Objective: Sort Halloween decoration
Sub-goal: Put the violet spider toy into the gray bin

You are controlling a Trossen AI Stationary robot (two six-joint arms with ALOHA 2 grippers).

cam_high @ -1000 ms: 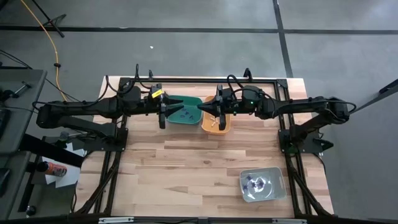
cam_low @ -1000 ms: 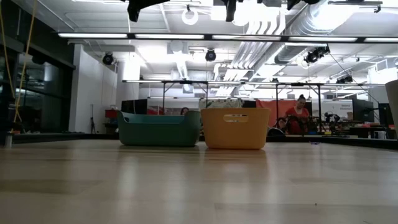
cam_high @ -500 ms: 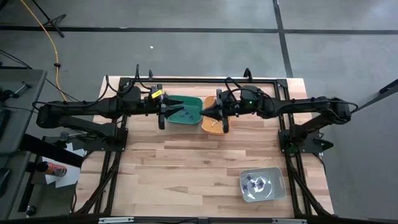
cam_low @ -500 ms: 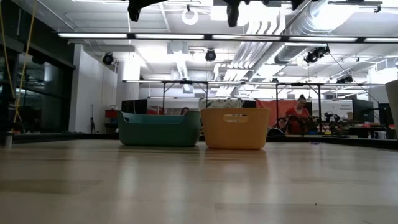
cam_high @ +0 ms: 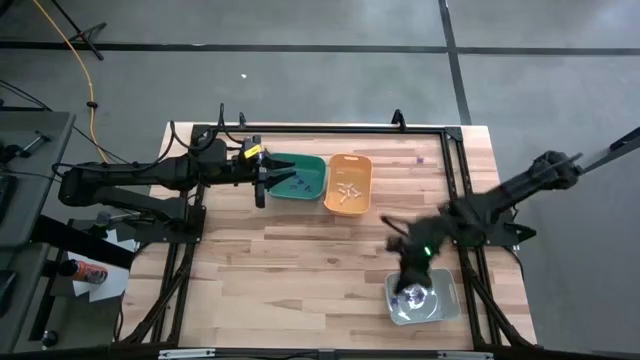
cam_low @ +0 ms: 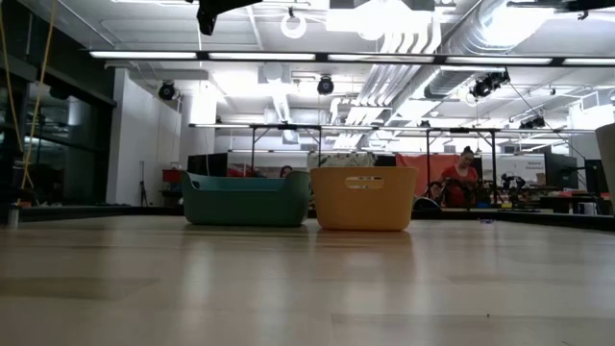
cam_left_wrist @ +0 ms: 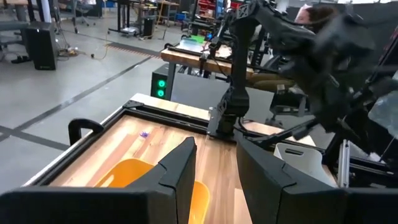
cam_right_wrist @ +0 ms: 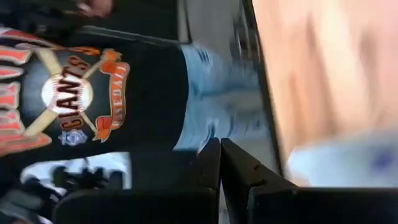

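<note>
Trinkets [cam_high: 412,295] in grey bin [cam_high: 446,300], directly under right pincer [cam_high: 408,283]; its fingers shut, nothing held. Left pincer [cam_high: 262,182] half-open, empty, at green bin [cam_high: 312,176] edge, well apart.

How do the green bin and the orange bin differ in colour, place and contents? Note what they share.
The green bin sits nearer the left gripper; the orange bin lies to its right. The green bin holds dark trinkets; the orange bin holds whitish trinkets. Both stand side by side at the table's far edge.
</note>
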